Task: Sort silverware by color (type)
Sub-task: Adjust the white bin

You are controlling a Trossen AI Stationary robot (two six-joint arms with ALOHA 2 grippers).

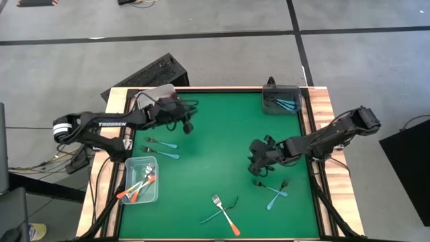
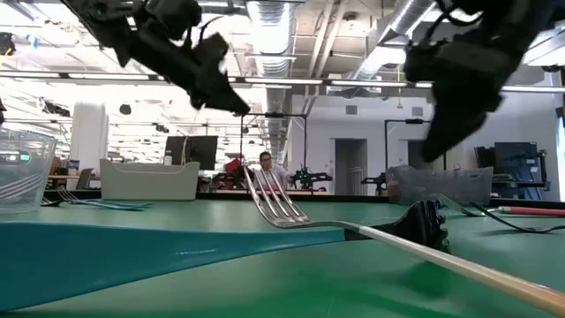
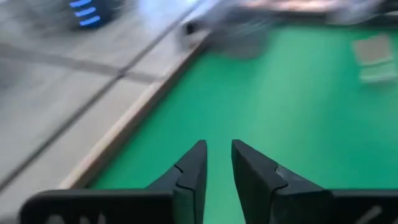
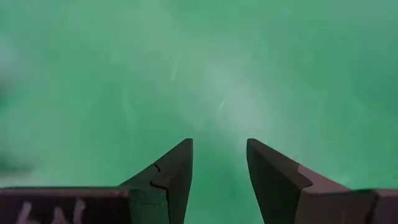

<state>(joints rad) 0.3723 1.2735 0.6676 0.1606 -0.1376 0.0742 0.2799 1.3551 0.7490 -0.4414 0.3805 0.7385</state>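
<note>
Step in hand: mid-sort. Left gripper (image 1: 187, 126) hovers at 10 o'clock over the tabletop (image 1: 215, 151), jaws slightly parted, empty. Right gripper (image 1: 257, 158) sits at 3 o'clock, jaws open, empty, above bare green.

Forks lie loose: two teal (image 1: 161, 148) at 9 o'clock, a pair (image 1: 272, 189) at 4 o'clock, an orange fork (image 1: 226, 214) at 6 o'clock. Clear bin (image 1: 142, 180) at 8 o'clock holds orange-handled ones; grey bin (image 1: 281, 101) at 1 o'clock holds teal.

Judgement: next, the right gripper lowers onto the pair nearby.

Legible: "TROSSEN" on the left arm (image 1: 107, 124).
</note>
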